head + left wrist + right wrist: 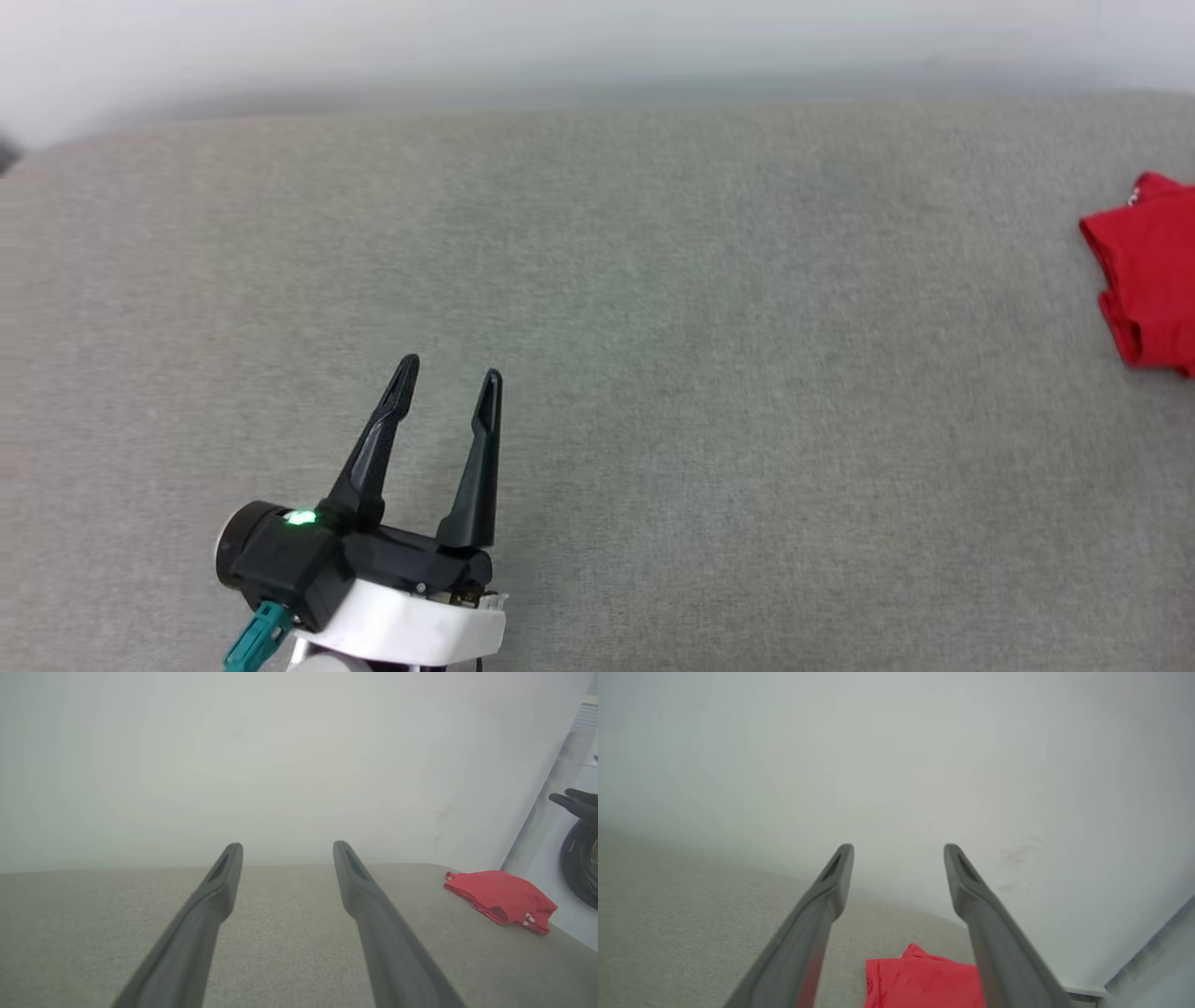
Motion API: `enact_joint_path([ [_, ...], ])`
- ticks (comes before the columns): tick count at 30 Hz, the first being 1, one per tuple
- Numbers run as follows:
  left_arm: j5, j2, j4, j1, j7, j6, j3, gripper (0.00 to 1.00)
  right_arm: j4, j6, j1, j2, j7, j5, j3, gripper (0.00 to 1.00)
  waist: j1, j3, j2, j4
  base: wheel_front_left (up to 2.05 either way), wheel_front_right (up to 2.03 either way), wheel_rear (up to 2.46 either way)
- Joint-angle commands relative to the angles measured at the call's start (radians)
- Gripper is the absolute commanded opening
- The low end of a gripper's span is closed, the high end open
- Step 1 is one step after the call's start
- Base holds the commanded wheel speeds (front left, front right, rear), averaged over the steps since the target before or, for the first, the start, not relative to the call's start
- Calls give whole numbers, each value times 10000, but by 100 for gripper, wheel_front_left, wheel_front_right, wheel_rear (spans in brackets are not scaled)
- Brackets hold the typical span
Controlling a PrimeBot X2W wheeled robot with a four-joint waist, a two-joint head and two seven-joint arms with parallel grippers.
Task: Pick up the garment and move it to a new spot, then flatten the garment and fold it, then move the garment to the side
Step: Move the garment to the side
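One garment (1148,271), red, bundled, at right edge of grey fabric (597,280). My left hand (450,368): wide open, empty. My right hand (899,848): wide open, empty, over garment.

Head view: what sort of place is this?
Indoors, probably a home-like room or lab mock-up: broad grey fabric-covered surface, plain pale wall behind it, red garment lying near its right edge.
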Motion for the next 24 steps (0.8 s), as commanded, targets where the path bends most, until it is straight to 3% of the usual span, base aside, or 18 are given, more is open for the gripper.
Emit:
enact_joint_path([
  [1,-23,-7,6,101,-20,2,33,100,-716,-13,952,544,-23,-471,-764,100,2,-457,0,309,0,0,0],
  [6,176,-15,231,482,-20,2,207,100,-3216,-13,3774,2423,-26,-1908,-2591,100,2,-1094,0,657,0,0,0],
  [10,521,-27,349,834,-20,2,363,100,-4522,-10,5333,3646,-23,-2453,-3177,100,2,-1550,0,845,0,0,0],
  [24,1390,1,430,1612,-20,3,572,100,-6119,-13,8019,5307,-24,-2742,-2961,100,2,-2296,0,1416,0,0,0],
])
